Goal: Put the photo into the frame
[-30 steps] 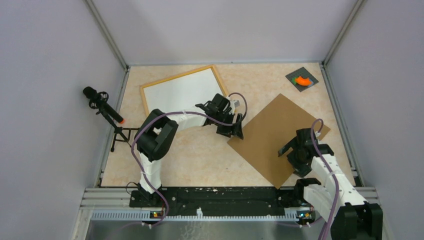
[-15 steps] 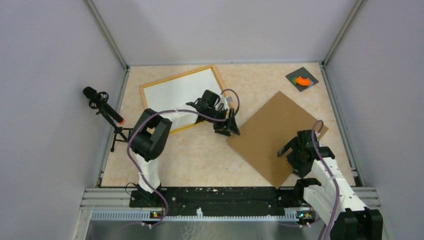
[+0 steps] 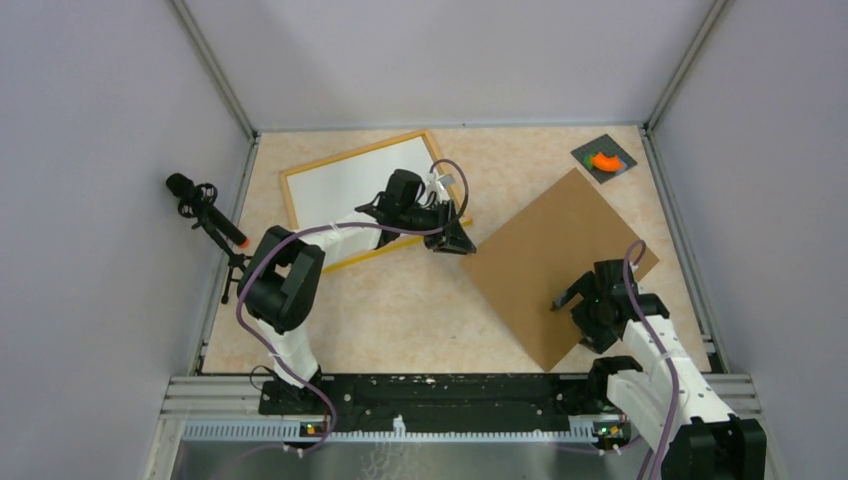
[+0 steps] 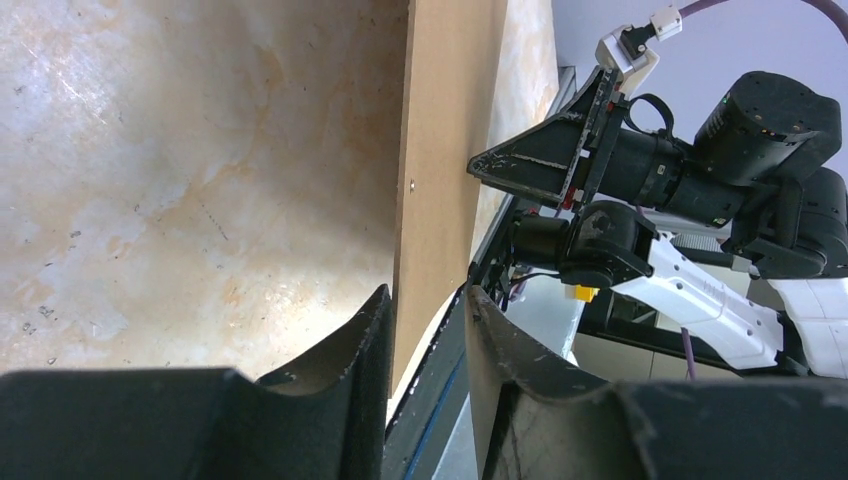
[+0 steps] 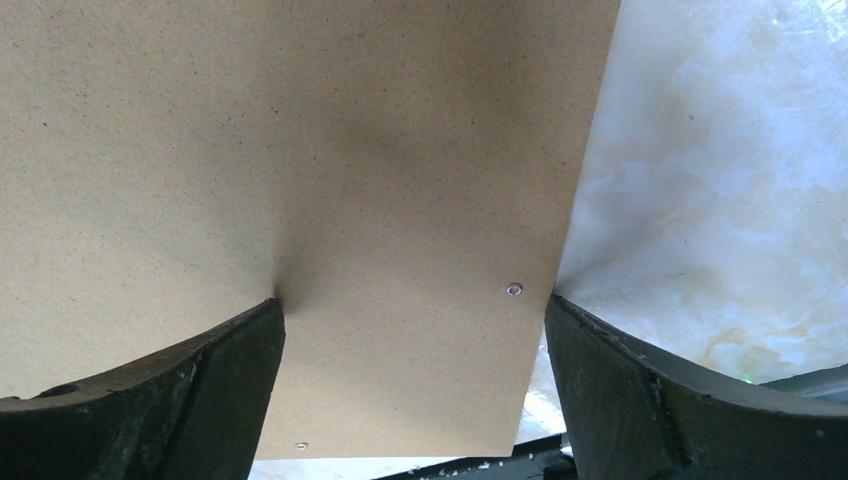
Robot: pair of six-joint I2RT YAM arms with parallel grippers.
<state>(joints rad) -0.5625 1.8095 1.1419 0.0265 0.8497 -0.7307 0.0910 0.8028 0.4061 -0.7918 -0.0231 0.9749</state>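
The yellow-orange frame (image 3: 355, 152) lies at the back left, filled by a plain white sheet (image 3: 350, 190). No printed building picture shows in any view. The brown backing board (image 3: 560, 265) lies at the right centre. My left gripper (image 3: 455, 240) is at the board's left corner. In the left wrist view its jaws (image 4: 428, 300) stand a narrow gap apart around that corner (image 4: 450, 120), with the board against one finger only. My right gripper (image 3: 585, 298) is wide open, with one fingertip over the board and the other at its near right edge (image 5: 300, 150).
A black microphone on a small tripod (image 3: 210, 225) stands at the left wall. A small grey square with an orange piece (image 3: 603, 160) lies at the back right corner. Walls close three sides, and a metal rail (image 3: 450, 390) runs along the front.
My left gripper has moved up. The board's left corner has risen with it. The right gripper has stayed at the board.
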